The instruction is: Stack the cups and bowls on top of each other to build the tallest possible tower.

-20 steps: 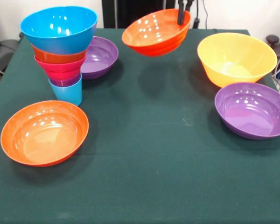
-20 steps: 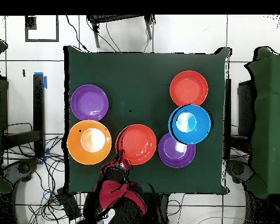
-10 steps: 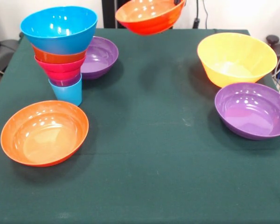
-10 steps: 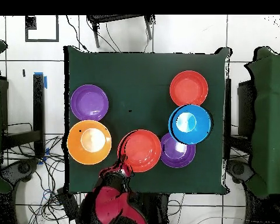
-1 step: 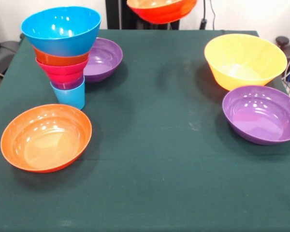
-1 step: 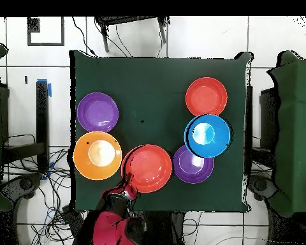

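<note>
Overhead, the gripper (image 6: pixel 127 189) pinches the rim of a wide glossy orange-red plastic bowl (image 6: pixel 146 168) at about its 7 o'clock edge, carrying it high off the dark green tablecloth (image 5: pixel 154 145), presumably to clear the tower (image 5: pixel 63 43). That stack of nested cups and bowls, topped by a medium blue bowl (image 5: pixel 61 29), stands at the carried bowl's 2 o'clock overhead, just past a wide purple bowl (image 6: pixel 194 164).

A dark green cloth-covered table (image 5: pixel 154 159) is seen on a white tiled floor (image 6: pixel 181 38), with black cables (image 6: pixel 47 169) strewn beside it.
</note>
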Robot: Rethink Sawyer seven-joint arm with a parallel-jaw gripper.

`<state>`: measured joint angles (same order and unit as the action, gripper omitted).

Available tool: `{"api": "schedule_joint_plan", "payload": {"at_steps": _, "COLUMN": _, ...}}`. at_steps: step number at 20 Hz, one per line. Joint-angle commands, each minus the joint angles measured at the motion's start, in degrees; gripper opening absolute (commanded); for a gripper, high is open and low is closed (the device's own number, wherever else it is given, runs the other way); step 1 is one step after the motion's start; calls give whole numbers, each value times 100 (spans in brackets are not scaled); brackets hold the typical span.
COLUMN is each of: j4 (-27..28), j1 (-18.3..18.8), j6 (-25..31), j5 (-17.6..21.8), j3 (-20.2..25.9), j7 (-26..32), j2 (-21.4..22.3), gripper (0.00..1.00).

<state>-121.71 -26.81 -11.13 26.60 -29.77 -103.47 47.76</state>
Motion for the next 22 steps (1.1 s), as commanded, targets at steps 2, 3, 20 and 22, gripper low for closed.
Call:
{"api": "schedule_joint_plan", "payload": {"at_steps": 2, "j4": 209, "j1": -456, "j6": 1021, "j5": -350, "j3": -148, "j7": -564, "j2": -219, "gripper": 0}}
{"api": "schedule_joint_plan", "payload": {"at_steps": 3, "j4": 233, "j1": -479, "j6": 1077, "j5": -365, "j3": -167, "j7": -552, "j2": -223, "gripper": 0}}
{"api": "schedule_joint_plan", "payload": {"at_steps": 20, "j4": 791, "j1": -536, "j6": 1516, "j5": 92, "j3": -632, "j7": -200, "j2": -328, "gripper": 0}}
{"api": "schedule_joint_plan", "payload": {"at_steps": 22, "j4": 830, "j1": -517, "j6": 1580, "j5": 120, "j3": -617, "j7": -160, "j2": -309, "gripper": 0}}
